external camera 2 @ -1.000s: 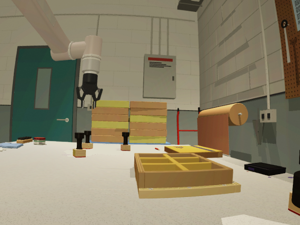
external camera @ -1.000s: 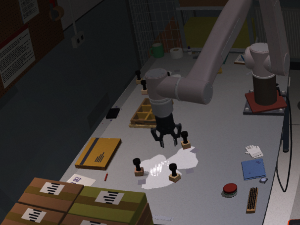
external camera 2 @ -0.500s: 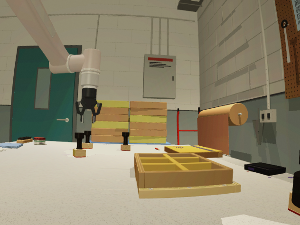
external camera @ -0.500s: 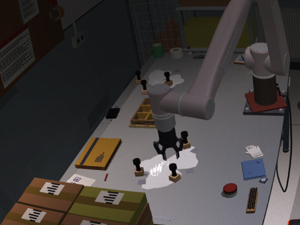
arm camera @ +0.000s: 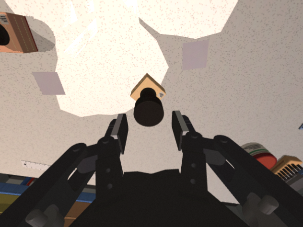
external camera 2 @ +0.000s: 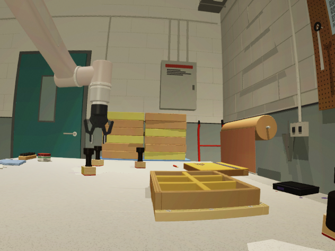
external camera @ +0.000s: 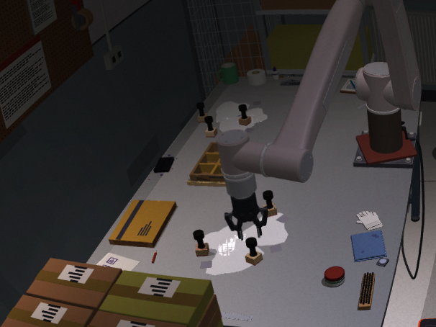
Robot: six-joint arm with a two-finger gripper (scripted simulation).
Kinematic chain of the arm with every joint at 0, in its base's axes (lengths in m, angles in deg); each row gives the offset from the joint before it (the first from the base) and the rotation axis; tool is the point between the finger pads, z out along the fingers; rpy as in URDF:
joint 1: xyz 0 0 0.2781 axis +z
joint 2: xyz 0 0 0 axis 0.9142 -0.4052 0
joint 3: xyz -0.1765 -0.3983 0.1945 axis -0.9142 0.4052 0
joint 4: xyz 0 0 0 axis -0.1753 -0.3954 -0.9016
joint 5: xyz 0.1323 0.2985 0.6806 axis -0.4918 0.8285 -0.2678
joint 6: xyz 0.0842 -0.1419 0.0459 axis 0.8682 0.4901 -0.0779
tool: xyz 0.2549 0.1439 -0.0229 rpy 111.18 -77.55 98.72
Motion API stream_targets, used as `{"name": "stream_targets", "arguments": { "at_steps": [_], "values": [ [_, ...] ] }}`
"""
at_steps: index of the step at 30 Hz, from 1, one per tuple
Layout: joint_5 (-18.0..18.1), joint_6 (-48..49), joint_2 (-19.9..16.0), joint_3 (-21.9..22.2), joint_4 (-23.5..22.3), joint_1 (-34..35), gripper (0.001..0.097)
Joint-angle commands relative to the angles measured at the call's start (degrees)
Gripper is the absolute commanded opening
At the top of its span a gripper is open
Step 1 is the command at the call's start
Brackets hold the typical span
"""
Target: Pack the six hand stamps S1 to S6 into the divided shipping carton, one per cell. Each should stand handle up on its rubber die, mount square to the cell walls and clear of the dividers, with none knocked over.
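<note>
On the near part of the bench three hand stamps stand upright, each a wooden block with a black knob handle: one (external camera: 253, 251) just below my gripper (external camera: 249, 233), one (external camera: 201, 245) to its left and one (external camera: 269, 203) behind my wrist. My gripper is open and holds nothing, hovering above the first stamp (arm camera: 148, 106). Three more stamps (external camera: 209, 126) stand at the far end of the bench. The divided carton (external camera: 209, 165) sits on a flat base between the two groups, and the cells I can see are empty (external camera 2: 201, 186).
Stacked cartons (external camera: 118, 293) crowd the near left corner. A flat yellow box (external camera: 143, 222) lies left of the stamps, a small black box (external camera: 164, 164) by the bench edge. On the right are a red ink pad (external camera: 334, 275), a brush (external camera: 366, 290), a blue cloth (external camera: 368, 245) and the arm's base (external camera: 385, 144).
</note>
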Motion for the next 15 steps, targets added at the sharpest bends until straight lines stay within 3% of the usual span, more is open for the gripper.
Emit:
{"name": "stream_targets", "arguments": {
  "at_steps": [1, 15],
  "values": [
    [-0.2, 0.0, -0.1, 0.0, 0.0, 0.0, 0.056],
    [-2.3, 0.0, -1.8, 0.4, 0.0, 0.0, 0.056]
  ]
}}
